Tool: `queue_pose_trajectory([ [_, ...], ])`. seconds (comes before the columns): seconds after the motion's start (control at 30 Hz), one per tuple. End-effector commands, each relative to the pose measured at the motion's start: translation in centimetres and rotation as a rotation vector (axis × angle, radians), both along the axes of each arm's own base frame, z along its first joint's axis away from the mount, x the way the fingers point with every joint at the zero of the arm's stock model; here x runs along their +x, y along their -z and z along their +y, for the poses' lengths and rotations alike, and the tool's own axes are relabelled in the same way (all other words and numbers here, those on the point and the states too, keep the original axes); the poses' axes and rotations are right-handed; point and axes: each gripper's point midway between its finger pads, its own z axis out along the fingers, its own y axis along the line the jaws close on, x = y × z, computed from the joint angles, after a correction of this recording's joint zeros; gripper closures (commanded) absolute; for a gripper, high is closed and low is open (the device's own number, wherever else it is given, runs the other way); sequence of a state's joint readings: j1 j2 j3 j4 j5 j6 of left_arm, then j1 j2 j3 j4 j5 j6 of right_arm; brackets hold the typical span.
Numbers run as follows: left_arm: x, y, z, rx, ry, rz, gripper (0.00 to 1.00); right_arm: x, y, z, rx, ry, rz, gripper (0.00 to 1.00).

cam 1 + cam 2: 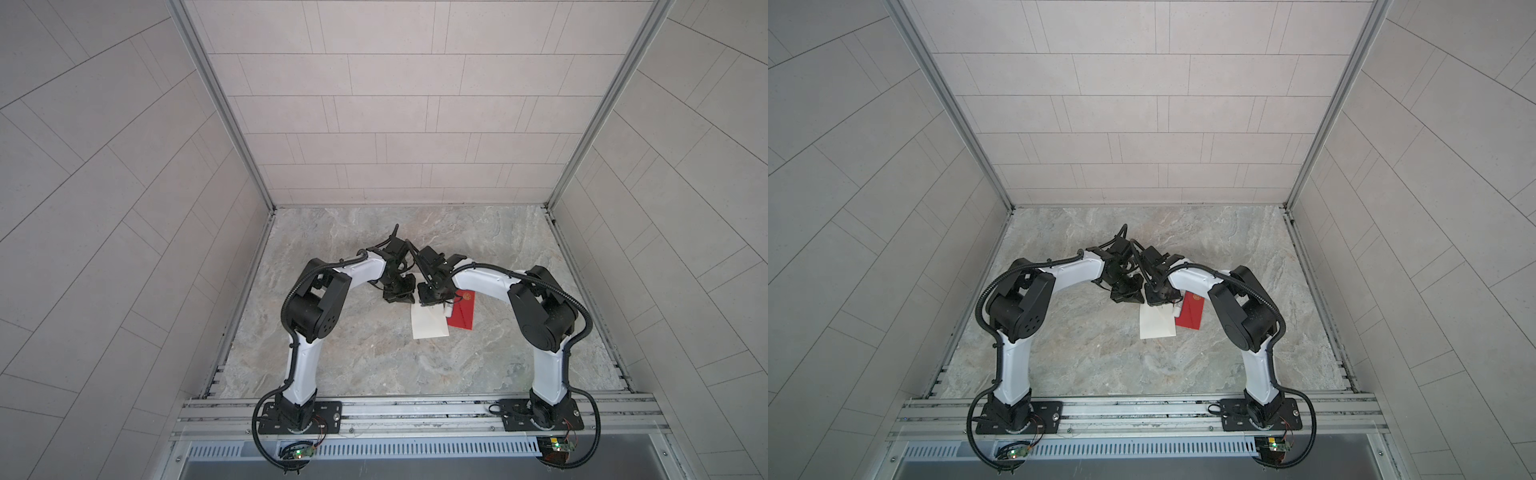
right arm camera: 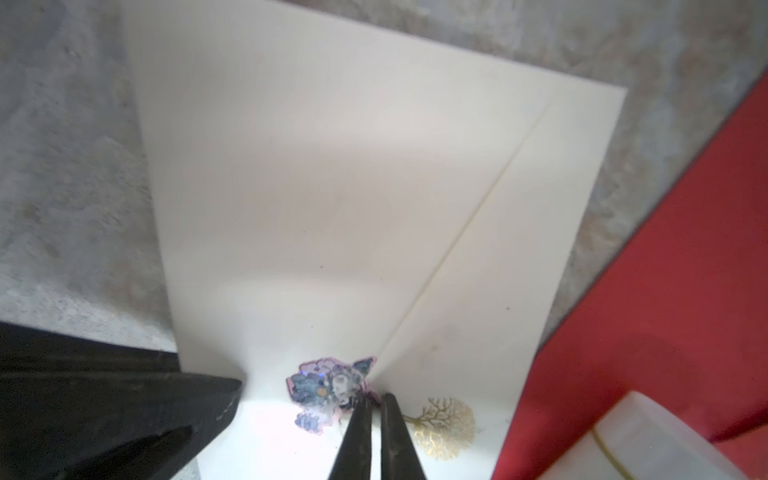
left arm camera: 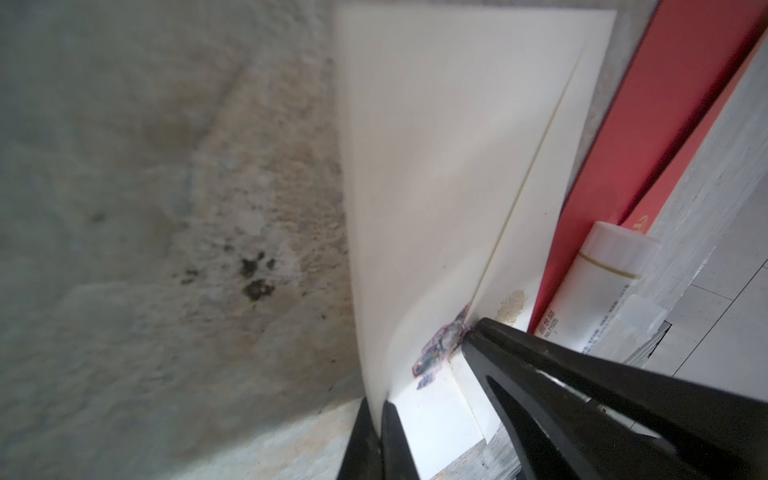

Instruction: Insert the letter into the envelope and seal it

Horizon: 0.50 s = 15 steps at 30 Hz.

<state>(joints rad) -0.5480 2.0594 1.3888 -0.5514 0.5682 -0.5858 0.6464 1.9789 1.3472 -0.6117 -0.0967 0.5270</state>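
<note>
On marble table (image 1: 374, 353), envelope (image 1: 430, 324): is lying just beside red packet (image 1: 462, 316).
Left gripper (image 3: 377, 432): is clamping envelope edge.
Right gripper (image 2: 376, 401): is holding near-closed jaws at sticker (image 2: 320, 386).

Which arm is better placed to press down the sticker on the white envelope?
Probably right. The right gripper sits at the sticker; the left gripper is clamped on an edge of the envelope.

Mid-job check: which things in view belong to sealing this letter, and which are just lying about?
In the job: cream paper envelope; blue-purple flower sticker on it; left pincer, shut on its edge; right pincer at the sticker.
Lying about: flat red paper packet; white plastic tube with gold band.
</note>
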Motion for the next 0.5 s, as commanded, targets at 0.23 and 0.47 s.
queue_pose_trajectory([
  [0.23,0.7,-0.5,-0.7,-0.081,-0.042,0.002,1.0,-5.9,6.8,-2.3,-0.255,-0.15,0.161,0.93],
  [0.47,0.3,0.1,0.0,-0.04,-0.027,0.007,1.0,-2.8,1.7,-0.4,0.125,-0.029,0.05,0.93],
])
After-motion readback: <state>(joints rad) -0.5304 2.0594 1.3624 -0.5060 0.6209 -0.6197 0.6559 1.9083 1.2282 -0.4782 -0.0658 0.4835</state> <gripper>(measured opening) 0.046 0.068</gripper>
